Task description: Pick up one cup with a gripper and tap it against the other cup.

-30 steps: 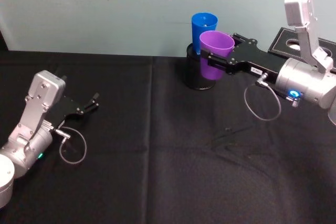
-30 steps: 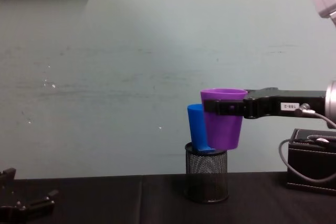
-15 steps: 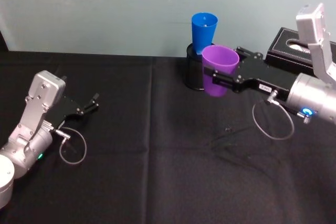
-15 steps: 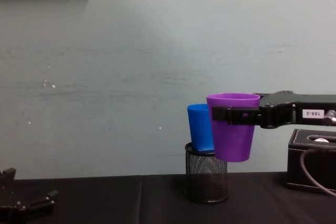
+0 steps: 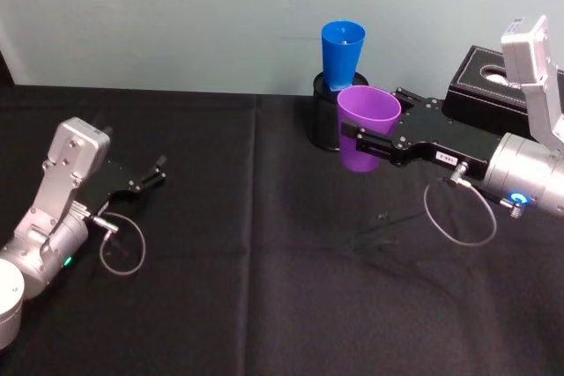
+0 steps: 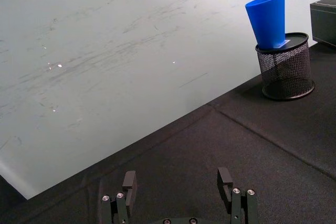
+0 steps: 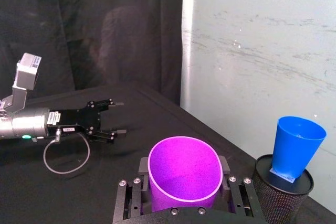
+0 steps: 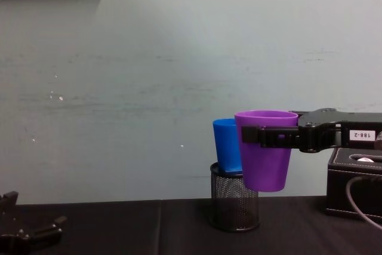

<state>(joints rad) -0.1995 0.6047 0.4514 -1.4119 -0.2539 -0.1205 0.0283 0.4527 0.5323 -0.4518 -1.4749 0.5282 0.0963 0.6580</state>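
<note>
Drawing back toward the robot, the right hand (image 5: pixel 371 119) keeps the purple cup (image 5: pixel 366 145) pinched between its fingers, now lower and clear of the blue cup (image 5: pixel 342 50) on the upturned mesh pen holder (image 5: pixel 321 122); the tap looks done. The left hand (image 5: pixel 144 179) hangs spread above the counter (image 5: pixel 264 270).

My right hand (image 5: pixel 377 129) has drawn the purple tapered plastic tumbler (image 5: pixel 367 116) back from the bright blue plastic tumbler (image 5: pixel 341 55). A second ago they were close together above the black wire-mesh pen holder (image 5: pixel 322 125) — now the purple one hangs nearer me, slightly lower, clear of the blue.
</note>
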